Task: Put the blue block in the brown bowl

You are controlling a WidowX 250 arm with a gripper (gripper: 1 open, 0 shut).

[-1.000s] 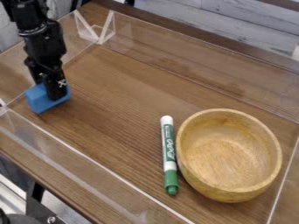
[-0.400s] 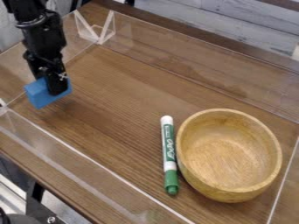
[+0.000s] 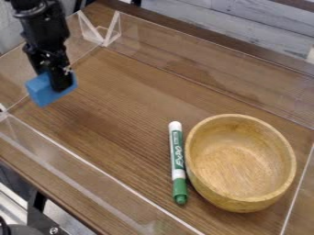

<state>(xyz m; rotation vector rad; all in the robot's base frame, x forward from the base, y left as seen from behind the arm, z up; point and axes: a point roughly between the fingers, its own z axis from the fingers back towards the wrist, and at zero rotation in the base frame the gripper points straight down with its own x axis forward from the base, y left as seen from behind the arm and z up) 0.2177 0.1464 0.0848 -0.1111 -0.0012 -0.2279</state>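
This looks like a robot lab test cell rather than a home. A wood-grain bench [image 3: 147, 92] is fenced by low clear plastic walls [image 3: 73, 188], and a black robot arm [image 3: 43, 37] stands over it. The few loose props, a bowl [image 3: 241, 162] and a marker [image 3: 178, 162], sit close together.

You see a dark brown wood-grain tabletop [image 3: 147, 83], lit evenly, with soft glare along its far side. You find it ringed by a low clear acrylic wall [image 3: 73, 197], with a clear triangular bracket [image 3: 101, 29] at the far edge. Pale horizontal planks [image 3: 258, 23] lie behind.
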